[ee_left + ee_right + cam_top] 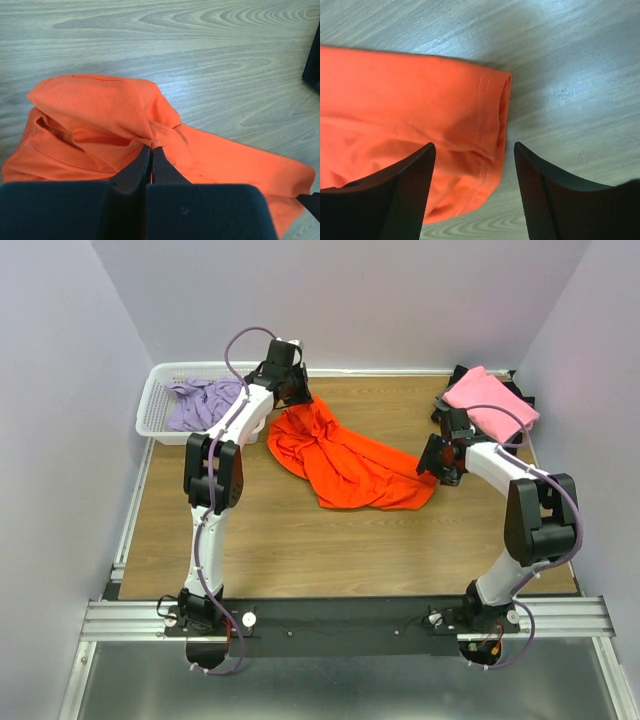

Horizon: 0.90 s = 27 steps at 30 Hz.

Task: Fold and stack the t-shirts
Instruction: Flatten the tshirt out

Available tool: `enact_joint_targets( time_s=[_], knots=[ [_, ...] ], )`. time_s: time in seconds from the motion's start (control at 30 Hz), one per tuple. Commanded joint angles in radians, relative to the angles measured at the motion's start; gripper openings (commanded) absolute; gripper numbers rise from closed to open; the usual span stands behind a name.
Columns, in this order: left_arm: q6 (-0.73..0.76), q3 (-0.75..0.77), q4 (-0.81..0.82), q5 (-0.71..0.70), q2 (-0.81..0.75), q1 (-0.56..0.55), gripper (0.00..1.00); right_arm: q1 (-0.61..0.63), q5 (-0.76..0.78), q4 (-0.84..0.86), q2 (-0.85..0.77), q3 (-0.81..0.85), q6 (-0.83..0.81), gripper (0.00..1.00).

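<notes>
The orange shirt (345, 460) lies crumpled on the table (260, 540), only a little out from the middle toward the far side, stretching from far left to near right. The left gripper (290, 390) is at its far left end. In the left wrist view the left gripper (151, 149) has its jaws pressed together on a small pinch of orange cloth, the fabric puckered into a ridge at the tips and a loose fold open to the left of them.

The right gripper (440, 462) sits at the shirt's other end. From the right wrist its jaws stand wide apart, one finger (410, 185) over the cloth and the other over bare wood. Between them lies a folded edge with a double row of stitching (482, 125). The pads do not press the cloth; whether they touch it I cannot tell.

The pink shirt (490, 402) rests at the far right corner on a black heap (518, 390) too dim to make out, just behind the right gripper. The lavender shirt (200, 402) is bunched inside the basket (155, 405) at the far left corner, beside the left arm (215, 475).

The orange cloth is plain on every side that shows, with only seams and stitching on it
</notes>
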Motion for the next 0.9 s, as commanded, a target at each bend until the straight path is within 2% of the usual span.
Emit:
enact_joint_targets(
  time_s=[0.0,0.47,0.53,0.73,0.87],
  knots=[
    [0.017,-0.009,0.001,0.003,-0.045,0.002,0.00,-0.008,-0.005,0.044,0.054,0.030,0.005,0.70],
    [0.037,-0.004,-0.018,0.010,-0.047,0.019,0.00,-0.020,-0.022,0.071,0.076,0.046,0.006,0.49],
    [0.039,-0.003,-0.019,0.012,-0.048,0.022,0.00,-0.019,-0.042,0.071,0.083,0.046,0.008,0.43],
    [0.040,-0.003,-0.025,0.012,-0.061,0.028,0.00,-0.020,-0.031,0.056,0.054,0.038,0.015,0.06],
    [0.039,-0.003,-0.029,0.018,-0.064,0.033,0.00,-0.023,-0.013,0.021,0.042,0.052,0.020,0.04]
  ],
)
